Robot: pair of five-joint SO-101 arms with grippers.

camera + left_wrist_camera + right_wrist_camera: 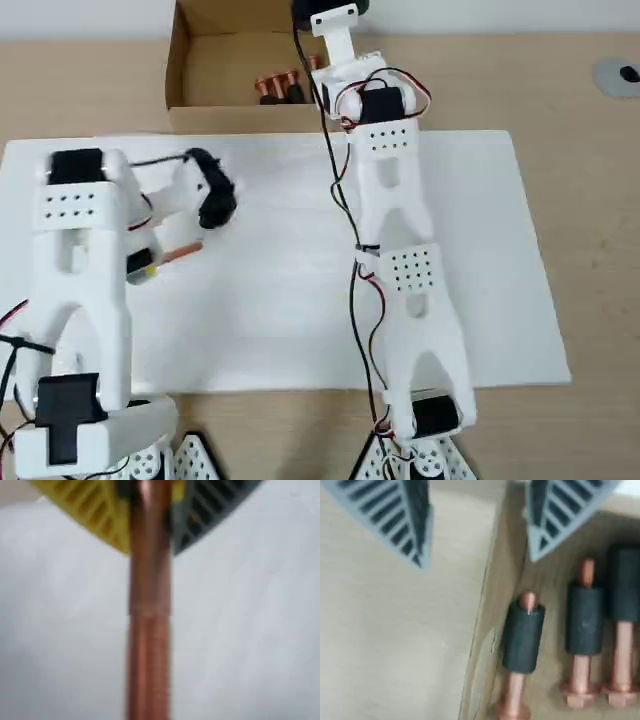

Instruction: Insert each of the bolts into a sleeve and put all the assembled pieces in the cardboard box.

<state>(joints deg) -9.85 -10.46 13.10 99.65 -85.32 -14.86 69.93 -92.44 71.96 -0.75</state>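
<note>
Left wrist view: a copper bolt [149, 630] runs straight away from the camera, one end clamped between the yellow finger and the grey finger of the left pincer [149, 530]; the pincer is clenched on it; a faint step crosses the shaft partway along; the white sheet [260, 640] lies behind it, and whether the bolt touches the sheet cannot be told. In the high view the same bolt [183, 251] sticks out of the left pincer [148, 266] toward the right and slightly far, over the left part of the white sheet [280, 310]. The cardboard box [178, 70] stands on the table [580, 170] just beyond the sheet's far edge, left of centre; the assembled pieces [278, 88] lie side by side on its floor by the near wall. In the right wrist view three such pieces show, each a copper bolt through a black sleeve [522, 640], their flanged heads lined up beside a wall of the box; the right pincer [476, 557] hangs released above that wall, one grey finger over the box's inside, the other over the tan surface beyond it, grasping nothing. In the high view the right arm stretches from the near edge across the sheet to the box's right end.
</note>
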